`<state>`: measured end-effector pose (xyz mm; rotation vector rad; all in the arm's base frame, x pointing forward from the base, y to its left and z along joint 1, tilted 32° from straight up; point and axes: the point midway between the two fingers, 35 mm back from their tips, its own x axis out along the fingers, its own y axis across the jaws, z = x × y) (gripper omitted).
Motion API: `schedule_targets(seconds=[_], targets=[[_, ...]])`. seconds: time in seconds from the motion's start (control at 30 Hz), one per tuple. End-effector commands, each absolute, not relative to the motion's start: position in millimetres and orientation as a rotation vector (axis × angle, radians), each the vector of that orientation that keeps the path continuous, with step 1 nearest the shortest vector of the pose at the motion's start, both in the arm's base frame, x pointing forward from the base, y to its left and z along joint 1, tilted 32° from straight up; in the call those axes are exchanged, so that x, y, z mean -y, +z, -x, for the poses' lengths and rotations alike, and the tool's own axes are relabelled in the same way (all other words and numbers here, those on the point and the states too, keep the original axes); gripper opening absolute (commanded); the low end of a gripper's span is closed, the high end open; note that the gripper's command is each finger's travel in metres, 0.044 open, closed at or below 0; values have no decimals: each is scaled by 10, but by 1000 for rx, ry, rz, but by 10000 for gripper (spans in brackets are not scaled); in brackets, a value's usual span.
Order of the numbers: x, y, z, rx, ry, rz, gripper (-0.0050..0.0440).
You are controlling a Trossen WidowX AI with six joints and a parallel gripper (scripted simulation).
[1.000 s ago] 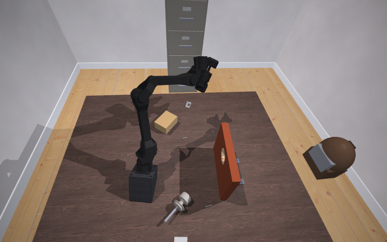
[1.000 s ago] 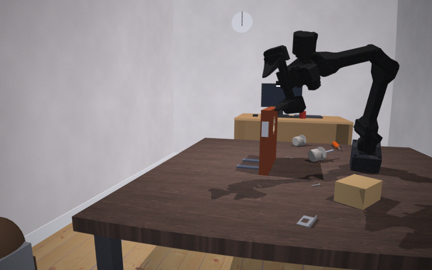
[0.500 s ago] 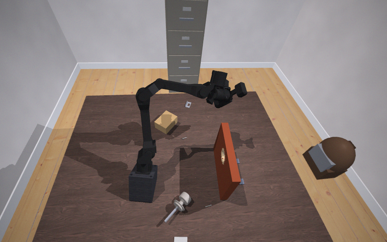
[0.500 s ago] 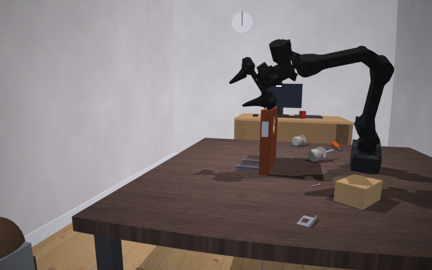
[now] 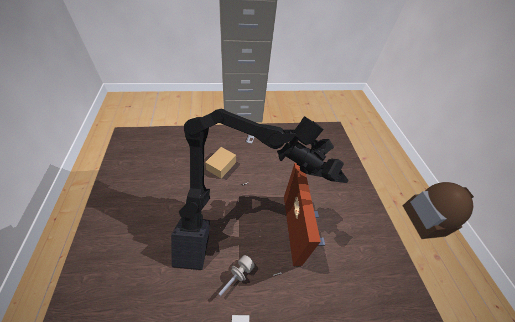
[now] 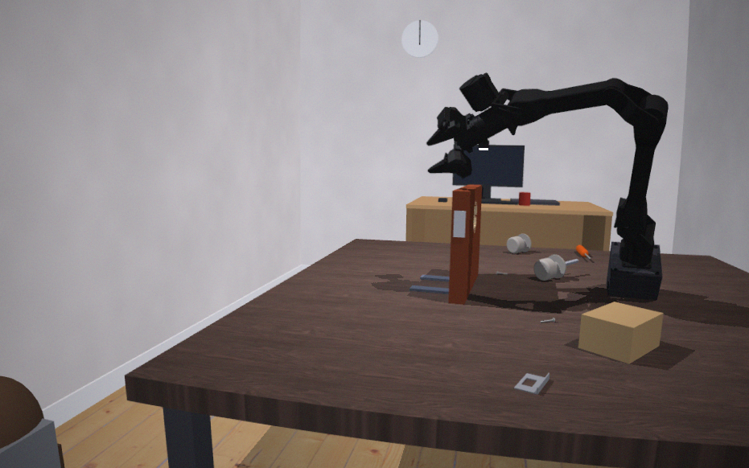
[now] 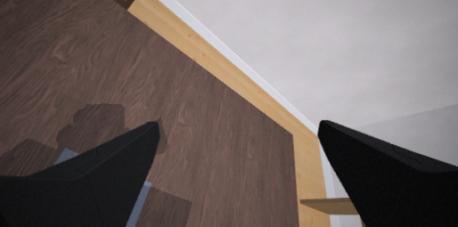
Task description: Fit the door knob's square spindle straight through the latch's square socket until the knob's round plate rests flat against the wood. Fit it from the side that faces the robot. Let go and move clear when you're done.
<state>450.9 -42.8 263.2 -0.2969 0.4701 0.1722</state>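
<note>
Stands upright on the table [image 5: 131, 287]: door panel [image 5: 300, 228], edge toward the cabinet [image 5: 247, 56], with the latch [image 5: 296, 207] in its middle. Rests on brackets [image 5: 321, 240] on its far side from the arm base [image 5: 189, 249]. Lies on the table between base and panel, nearer the front edge: knob [image 5: 240, 271], spindle pointing away from the panel. Sits behind the base, toward the cabinet: box [image 5: 220, 161]. Lies between box and panel: a screw [image 5: 244, 183]. Hangs above the panel's rear top corner, reaching past it: gripper [image 5: 333, 161], wide apart, nothing inside. Stands on the floor right of the table: a brown bin with a domed lid.
</note>
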Motion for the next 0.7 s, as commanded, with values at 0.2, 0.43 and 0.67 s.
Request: schedule_targets(seconds=[0.2, 0.43, 0.67], targets=[[1758, 1741, -3945, -834, 14, 404, 440], [2011, 1062, -3393, -1064, 161, 448, 440], [1644, 247, -2752, -1216, 581, 393, 440]])
